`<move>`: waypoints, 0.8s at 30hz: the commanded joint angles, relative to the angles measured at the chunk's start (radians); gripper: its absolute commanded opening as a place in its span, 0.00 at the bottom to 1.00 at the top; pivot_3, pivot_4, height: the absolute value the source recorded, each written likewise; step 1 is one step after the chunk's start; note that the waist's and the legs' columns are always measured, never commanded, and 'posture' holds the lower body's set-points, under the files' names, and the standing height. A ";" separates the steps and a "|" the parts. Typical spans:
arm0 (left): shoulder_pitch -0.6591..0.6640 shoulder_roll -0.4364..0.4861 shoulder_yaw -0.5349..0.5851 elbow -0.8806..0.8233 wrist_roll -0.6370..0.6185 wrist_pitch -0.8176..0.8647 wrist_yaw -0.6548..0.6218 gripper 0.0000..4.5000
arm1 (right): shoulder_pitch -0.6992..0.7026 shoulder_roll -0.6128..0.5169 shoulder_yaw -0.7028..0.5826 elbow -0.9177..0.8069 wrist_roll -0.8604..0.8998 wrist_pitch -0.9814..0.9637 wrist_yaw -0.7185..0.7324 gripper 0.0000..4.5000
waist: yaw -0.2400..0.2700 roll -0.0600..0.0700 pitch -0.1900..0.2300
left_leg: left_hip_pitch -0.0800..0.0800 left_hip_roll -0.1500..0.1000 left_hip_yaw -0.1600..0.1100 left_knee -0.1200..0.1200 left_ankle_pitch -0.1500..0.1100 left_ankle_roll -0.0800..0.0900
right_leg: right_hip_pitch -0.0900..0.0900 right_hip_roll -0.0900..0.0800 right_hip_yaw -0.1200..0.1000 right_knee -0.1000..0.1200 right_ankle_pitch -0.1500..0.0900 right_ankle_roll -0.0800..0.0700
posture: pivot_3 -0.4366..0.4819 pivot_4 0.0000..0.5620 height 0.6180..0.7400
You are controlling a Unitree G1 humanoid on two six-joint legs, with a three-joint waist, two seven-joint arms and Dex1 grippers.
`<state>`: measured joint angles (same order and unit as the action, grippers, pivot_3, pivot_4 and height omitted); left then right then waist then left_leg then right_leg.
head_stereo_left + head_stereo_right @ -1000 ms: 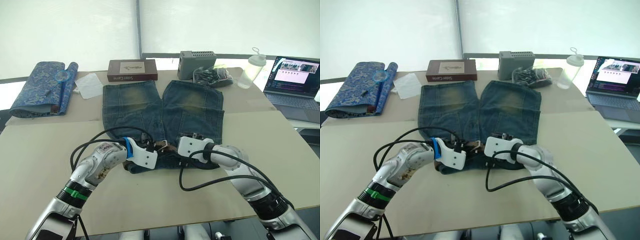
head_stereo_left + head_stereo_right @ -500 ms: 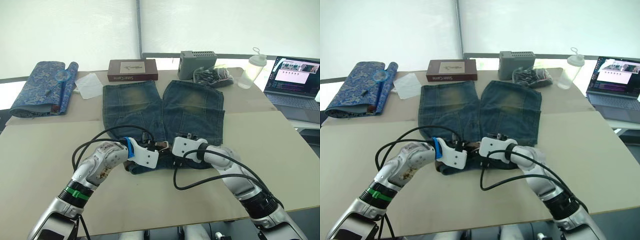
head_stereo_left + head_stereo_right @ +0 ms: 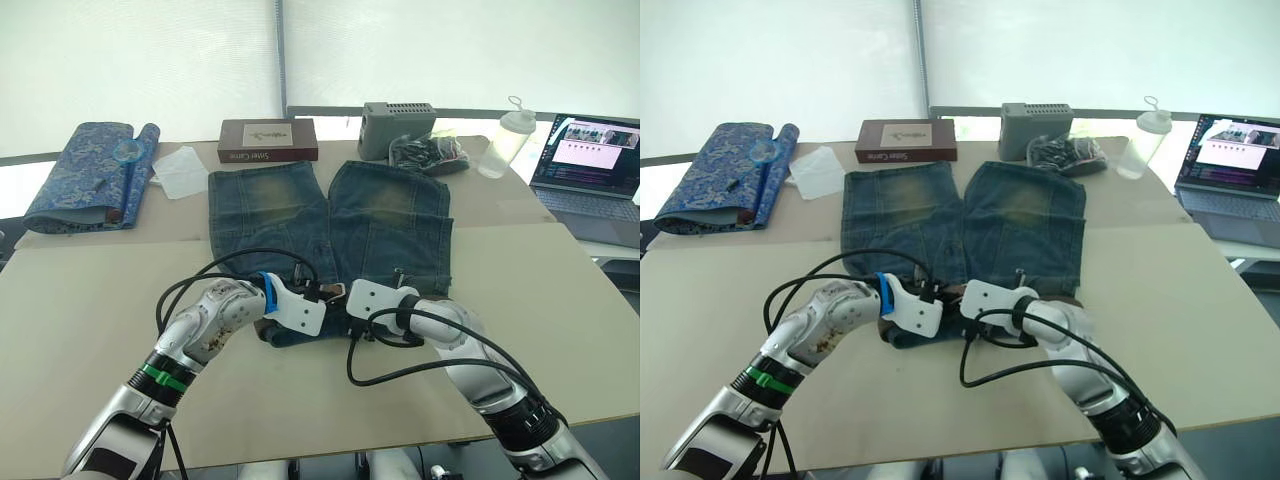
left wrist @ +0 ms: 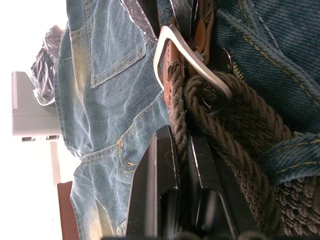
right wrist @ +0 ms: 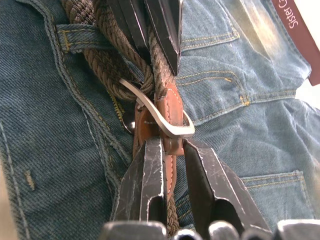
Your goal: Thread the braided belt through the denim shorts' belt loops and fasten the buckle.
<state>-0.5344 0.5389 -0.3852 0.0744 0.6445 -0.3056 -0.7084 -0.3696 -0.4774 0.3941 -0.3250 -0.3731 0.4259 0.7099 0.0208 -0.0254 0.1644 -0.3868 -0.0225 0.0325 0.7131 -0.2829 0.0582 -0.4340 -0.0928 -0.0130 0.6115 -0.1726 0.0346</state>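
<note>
The denim shorts (image 3: 330, 215) lie flat on the table, waistband nearest me. The braided belt (image 4: 235, 125) runs along the waistband and passes under a belt loop (image 5: 80, 37). Its silver buckle (image 5: 157, 120) sits at the middle of the waistband, on a brown leather tab (image 5: 170, 100). My left gripper (image 4: 180, 137) is shut on the braided strap just short of the buckle. From the other side, my right gripper (image 5: 173, 147) is shut on the belt at the leather tab, right behind the buckle. The two grippers (image 3: 335, 298) almost touch, tips facing.
Behind the shorts stand a brown box (image 3: 268, 140), a grey box (image 3: 395, 128), a black cable bundle (image 3: 430, 152) and a clear bottle (image 3: 505, 140). A blue patterned folded cloth (image 3: 85, 175) and white paper (image 3: 180, 170) lie at far left, an open laptop (image 3: 595, 165) at far right.
My right gripper has closed on the belt beside the left gripper at the buckle. The left gripper has stayed on the belt.
</note>
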 commanded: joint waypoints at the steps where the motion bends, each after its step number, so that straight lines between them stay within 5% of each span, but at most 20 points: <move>1: 0.000 -0.009 -0.027 0.018 -0.016 -0.024 0.011 0.00 | 0.000 0.002 -0.013 -0.045 -0.005 0.020 -0.006 0.18 | 0.000 0.000 0.000 | 0.000 0.000 0.000 0.000 0.000 0.000 | 0.000 0.000 0.000 0.000 0.000 0.000 | 0.48 0.27 1.00; 5: -0.008 -0.003 -0.026 0.035 -0.024 -0.039 0.015 0.00 | -0.005 0.003 -0.010 -0.048 -0.002 0.033 -0.004 0.01 | 0.000 0.000 0.000 | 0.000 0.000 0.000 0.000 0.000 0.000 | 0.000 0.000 0.000 0.000 0.000 0.000 | 0.48 0.27 1.00; 11: -0.024 -0.012 -0.021 0.081 -0.048 -0.040 0.021 0.00 | -0.008 0.002 -0.005 -0.053 -0.003 0.034 0.001 0.00 | 0.001 0.000 0.000 | 0.000 0.000 0.000 0.000 0.000 0.000 | 0.000 0.000 0.000 0.000 0.000 0.000 | 0.48 0.27 1.00; 14: 0.001 -0.063 0.090 -0.009 -0.328 0.166 -0.132 0.00 | -0.014 -0.003 -0.011 -0.061 -0.007 0.036 0.001 0.00 | -0.001 0.000 0.000 | 0.000 0.000 0.000 0.000 0.000 0.000 | 0.000 0.000 0.000 0.000 0.000 0.000 | 0.48 0.27 1.00; 15: -0.003 -0.080 0.139 -0.046 -0.421 0.253 -0.167 0.17 | -0.015 -0.008 -0.014 -0.065 -0.009 0.037 0.002 0.00 | -0.004 0.000 0.000 | 0.000 0.000 0.000 0.000 0.000 0.000 | -0.001 0.000 0.000 0.000 0.000 0.000 | 0.48 0.27 1.00; 20: -0.005 -0.012 0.265 -0.225 -0.765 0.742 -0.384 0.62 | -0.012 -0.036 -0.029 -0.086 -0.008 0.036 0.012 0.00 | -0.019 -0.001 0.001 | -0.007 0.001 -0.001 0.001 0.000 0.000 | -0.007 0.001 0.000 0.001 0.000 0.000 | 0.48 0.27 1.00; 22: -0.007 -0.045 0.390 -0.263 -1.056 0.983 -0.423 0.79 | -0.012 -0.052 -0.032 -0.094 -0.011 0.031 0.015 0.00 | -0.025 -0.001 0.001 | -0.006 0.001 -0.001 0.000 0.000 0.000 | -0.007 0.002 0.000 0.001 0.000 0.000 | 0.48 0.27 1.00; 23: -0.013 -0.021 0.396 -0.270 -1.090 1.022 -0.450 0.90 | -0.012 -0.056 -0.033 -0.096 -0.009 0.031 0.016 0.00 | -0.028 -0.001 0.001 | -0.006 0.001 -0.001 0.000 0.000 0.000 | -0.007 0.002 0.000 0.001 -0.001 0.000 | 0.48 0.27 1.00; 24: -0.027 -0.006 0.422 -0.274 -1.132 1.094 -0.442 0.90 | -0.012 -0.060 -0.037 -0.098 -0.006 0.032 0.016 0.00 | -0.030 -0.001 0.001 | -0.006 0.001 -0.001 0.000 0.000 0.000 | -0.006 0.002 0.000 0.001 -0.001 0.001 | 0.48 0.27 1.00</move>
<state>-0.5346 0.5148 -0.0117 -0.1594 -0.3760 0.6700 -1.1318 -0.3721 -0.5285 0.3869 -0.3711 -0.3752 0.4561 0.7264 -0.0095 -0.0268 0.1654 -0.3928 -0.0217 0.0309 0.7131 -0.2830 0.0583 -0.4400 -0.0912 -0.0134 0.6120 -0.1736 0.0354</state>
